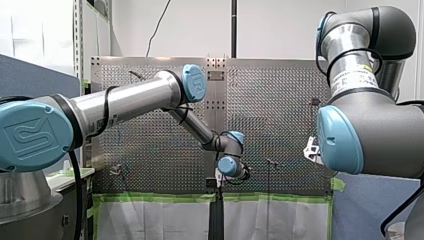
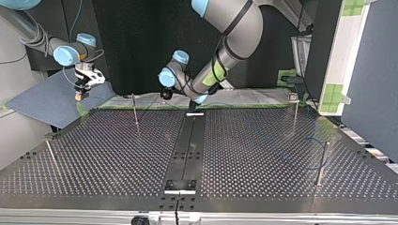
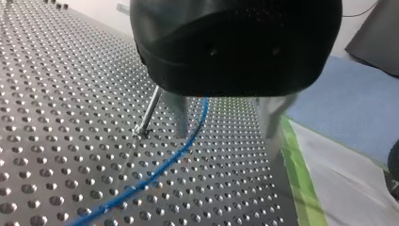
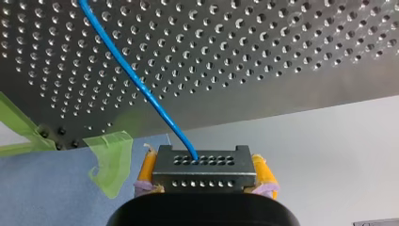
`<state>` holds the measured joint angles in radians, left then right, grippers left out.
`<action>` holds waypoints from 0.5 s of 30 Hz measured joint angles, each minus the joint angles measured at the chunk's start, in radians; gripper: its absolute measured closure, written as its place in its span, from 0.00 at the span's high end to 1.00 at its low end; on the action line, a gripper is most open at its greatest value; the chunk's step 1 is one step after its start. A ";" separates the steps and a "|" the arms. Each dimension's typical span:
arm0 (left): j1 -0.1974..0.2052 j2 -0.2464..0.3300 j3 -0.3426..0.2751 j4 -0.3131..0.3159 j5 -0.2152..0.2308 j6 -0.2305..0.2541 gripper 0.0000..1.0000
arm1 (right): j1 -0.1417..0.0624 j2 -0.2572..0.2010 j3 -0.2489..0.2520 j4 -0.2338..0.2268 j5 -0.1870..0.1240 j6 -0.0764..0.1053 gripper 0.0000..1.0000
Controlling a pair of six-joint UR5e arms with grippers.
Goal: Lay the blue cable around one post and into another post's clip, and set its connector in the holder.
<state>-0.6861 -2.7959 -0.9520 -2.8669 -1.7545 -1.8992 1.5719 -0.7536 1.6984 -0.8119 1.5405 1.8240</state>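
Our right gripper (image 4: 205,162) presses its yellow pads (image 4: 147,167) onto the metal connector (image 4: 202,175), pinching it from both sides; it hangs off the table's corner, over the blue mat (image 4: 47,188), near a strip of green tape (image 4: 110,160); the blue cable (image 4: 136,84) leaves the connector's face and runs out across the perforated table (image 4: 282,56). Our left gripper (image 3: 227,132) stands low over the table near its taped edge, metal fingers (image 3: 181,117) spread apart; the cable passes between them, close to one finger, and we cannot tell whether it touches; a thin post (image 3: 149,110) stands just beside that finger, with the cable running past it.
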 joint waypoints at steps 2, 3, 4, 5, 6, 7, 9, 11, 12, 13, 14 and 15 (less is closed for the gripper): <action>-0.005 0.000 0.000 -0.002 -0.009 -0.004 1.00 | 0.001 0.000 0.000 0.000 0.000 0.000 0.00; -0.007 0.000 0.000 -0.003 -0.013 -0.006 1.00 | 0.001 0.001 0.000 0.000 0.000 0.000 0.00; -0.010 0.001 0.000 -0.003 -0.016 -0.007 1.00 | 0.001 0.001 0.000 0.000 0.000 0.000 0.00; -0.013 0.002 0.000 -0.004 -0.019 -0.006 1.00 | 0.001 0.001 0.000 0.000 0.000 0.000 0.00; -0.016 0.003 -0.001 -0.005 -0.020 -0.004 1.00 | 0.001 0.001 0.000 0.000 0.000 0.000 0.00; -0.019 0.004 -0.002 -0.005 -0.020 -0.001 1.00 | 0.001 0.001 0.000 0.000 0.000 0.000 0.00; -0.025 0.014 -0.011 -0.005 -0.020 0.011 1.00 | 0.003 0.001 0.000 0.000 -0.002 -0.001 0.00; -0.033 0.028 -0.025 -0.003 -0.018 0.022 1.00 | 0.007 0.001 0.000 -0.001 -0.005 -0.002 0.00; -0.035 0.035 -0.032 0.000 -0.016 0.024 1.00 | 0.008 0.001 0.000 -0.001 -0.007 -0.003 0.00; -0.038 0.042 -0.039 0.005 -0.012 0.025 1.00 | 0.010 0.001 -0.001 -0.001 -0.009 -0.005 0.00; -0.041 0.053 -0.049 0.013 -0.007 0.024 1.00 | 0.013 0.001 -0.001 -0.002 -0.013 -0.006 0.00; -0.043 0.061 -0.058 0.020 -0.004 0.023 1.00 | 0.016 0.001 -0.001 -0.002 -0.017 -0.008 0.00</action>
<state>-0.7288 -2.7350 -1.0097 -2.8472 -1.7585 -1.8766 1.5878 -0.7522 1.6973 -0.8144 1.5239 1.8160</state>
